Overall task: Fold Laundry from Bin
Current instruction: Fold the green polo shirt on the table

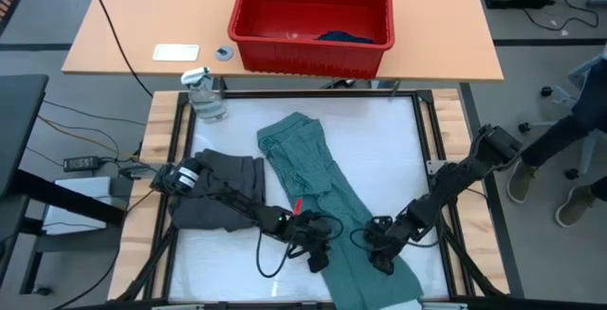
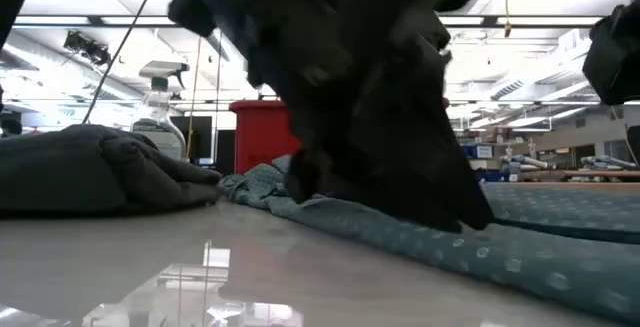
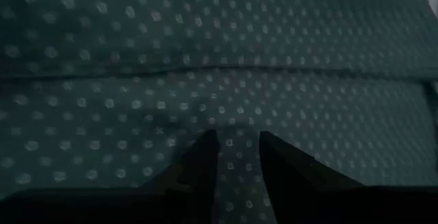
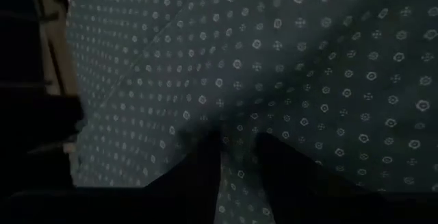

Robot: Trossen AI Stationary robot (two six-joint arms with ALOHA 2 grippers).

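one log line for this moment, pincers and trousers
left pincer: on teal dotted trousers | right pincer: on same trousers | dark grey piece: beside trousers | red bin: far table
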